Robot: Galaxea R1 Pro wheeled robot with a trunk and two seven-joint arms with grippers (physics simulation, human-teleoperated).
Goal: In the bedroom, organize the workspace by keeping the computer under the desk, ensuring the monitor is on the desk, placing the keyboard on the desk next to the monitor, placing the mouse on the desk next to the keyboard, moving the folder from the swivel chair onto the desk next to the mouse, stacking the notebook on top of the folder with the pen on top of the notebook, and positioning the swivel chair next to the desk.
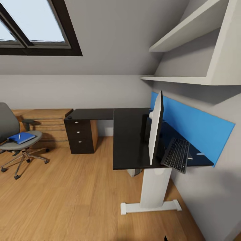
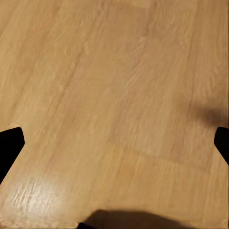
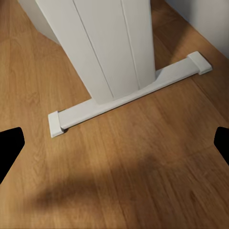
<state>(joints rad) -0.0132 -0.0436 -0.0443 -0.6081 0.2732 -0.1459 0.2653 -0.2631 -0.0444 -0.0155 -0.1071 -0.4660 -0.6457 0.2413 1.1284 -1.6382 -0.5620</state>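
Note:
The desk (image 1: 130, 134) stands at the right, its black top on a white leg (image 3: 114, 43) with a long foot (image 3: 95, 109). On it the monitor (image 1: 156, 129) shows edge-on. The keyboard (image 1: 176, 155) lies tilted behind it, by the blue panel (image 1: 194, 127), with one end past the desk's edge. At far left the swivel chair (image 1: 8, 129) holds the blue folder (image 1: 22, 137) with the pale pen (image 1: 19, 136) on top. Notebook and mouse are out of view; the computer shows partly under the desk. My left gripper (image 2: 114, 148) is open above bare wood floor. My right gripper (image 3: 114, 145) is open near the desk's foot.
A black drawer unit (image 1: 80, 135) with silver knobs joins the desk's left wing, with low light-wood shelving (image 1: 47, 125) beyond it. White wall shelves (image 1: 187, 43) hang over the desk. A skylight (image 1: 33, 26) is at upper left. Wood floor (image 1: 77, 194) stretches between chair and desk.

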